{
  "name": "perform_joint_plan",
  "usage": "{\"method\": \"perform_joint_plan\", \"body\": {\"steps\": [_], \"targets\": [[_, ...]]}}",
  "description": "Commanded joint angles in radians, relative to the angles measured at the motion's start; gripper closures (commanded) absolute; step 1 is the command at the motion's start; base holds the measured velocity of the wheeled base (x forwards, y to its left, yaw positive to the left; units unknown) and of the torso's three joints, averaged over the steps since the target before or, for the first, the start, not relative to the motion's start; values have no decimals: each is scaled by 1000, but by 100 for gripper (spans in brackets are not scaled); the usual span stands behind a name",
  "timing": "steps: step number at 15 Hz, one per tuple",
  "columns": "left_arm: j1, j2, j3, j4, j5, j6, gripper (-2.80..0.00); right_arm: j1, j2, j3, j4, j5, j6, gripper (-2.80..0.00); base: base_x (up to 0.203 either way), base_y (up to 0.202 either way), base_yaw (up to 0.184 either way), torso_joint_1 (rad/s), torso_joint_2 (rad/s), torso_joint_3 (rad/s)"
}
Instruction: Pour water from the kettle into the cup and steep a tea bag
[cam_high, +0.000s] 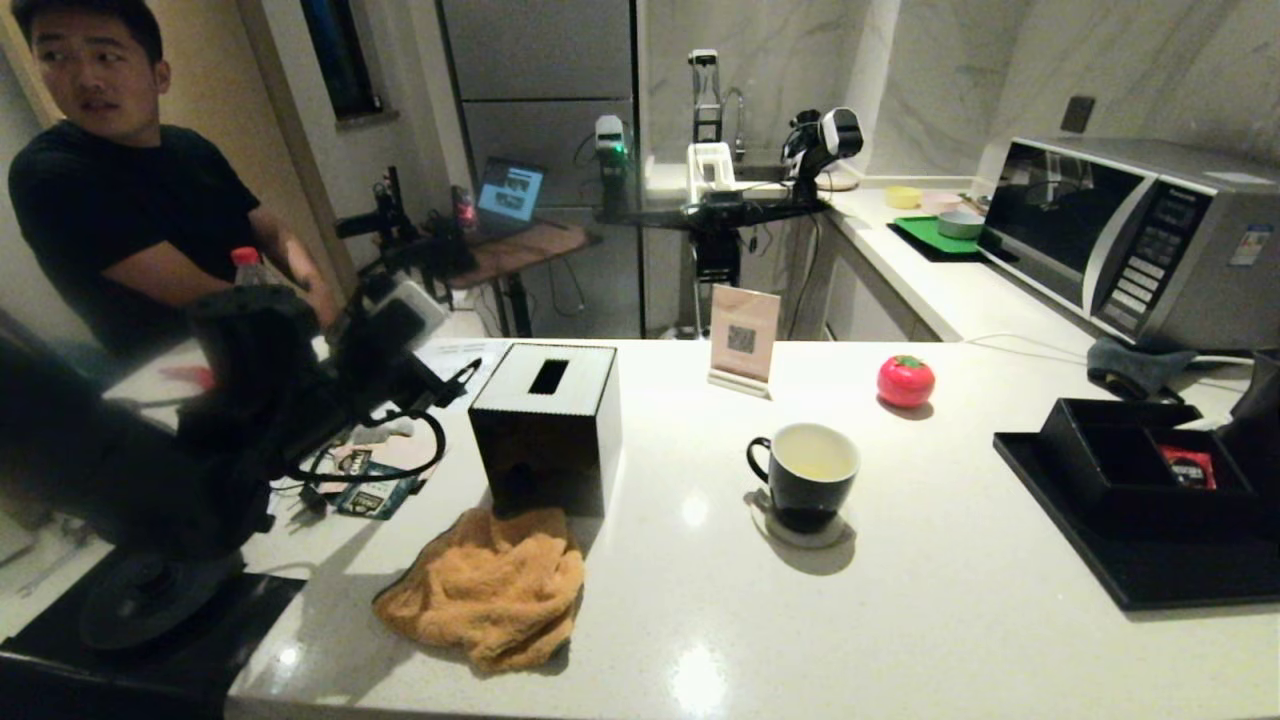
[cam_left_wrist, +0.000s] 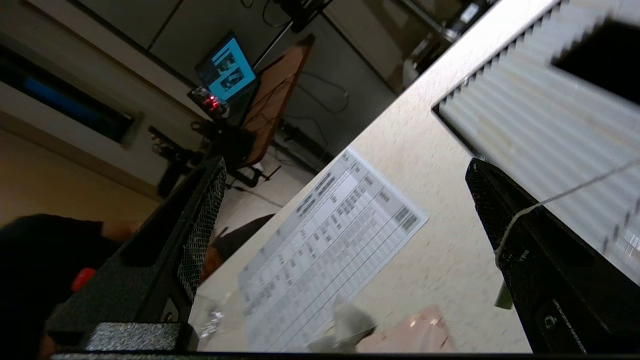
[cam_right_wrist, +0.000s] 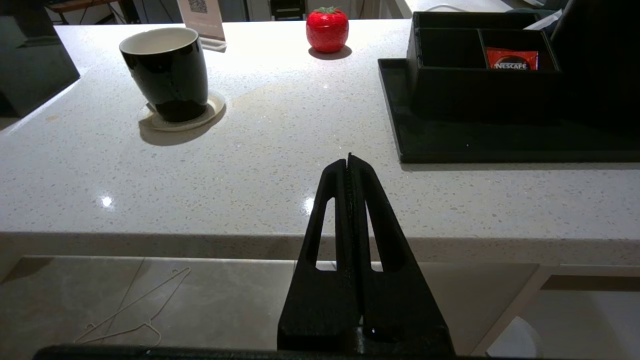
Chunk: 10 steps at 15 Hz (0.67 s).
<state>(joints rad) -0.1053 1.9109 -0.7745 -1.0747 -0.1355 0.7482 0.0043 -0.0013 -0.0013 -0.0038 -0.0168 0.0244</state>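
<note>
While pale yellowish water is already seen inside the cup, the pouring step is judged to be done and the fetching of the tea bag is taken to be the step in hand. The cup stands on a small coaster near the middle of the counter, well apart from the left hand. The kettle cannot be made out with certainty; only a dark bulk is seen at the right edge of the head view.

The left hand is held above the counter's left end, beside the black tissue box, with its fingers spread wide. Nothing is gripped between them. A thin string is seen lying across one finger, so that finger is touched by it, though which thing it belongs to cannot be told. A small pale pouch, taken to be the tea bag, lies below the hand next to a printed sheet and a pink packet.

For the next move, the hand would need to be lowered over the pouch and closed on it or its string, then carried across to the cup.

The right hand is parked low before the counter's near edge, its fingers pressed together and empty.
</note>
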Motion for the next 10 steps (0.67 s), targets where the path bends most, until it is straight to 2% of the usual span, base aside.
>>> {"method": "perform_joint_plan", "body": {"steps": [1,6,10], "targets": [[5,-9,21,30,-2,65,-280,0,1,0,-1,0,0,0,0,0,0,0,0,0],[35,-49,1,173,-4,230,-280,0,1,0,-1,0,0,0,0,0,0,0,0,0],[60,-48,-10,183,-4,265,-280,0,1,0,-1,0,0,0,0,0,0,0,0,0]]}}
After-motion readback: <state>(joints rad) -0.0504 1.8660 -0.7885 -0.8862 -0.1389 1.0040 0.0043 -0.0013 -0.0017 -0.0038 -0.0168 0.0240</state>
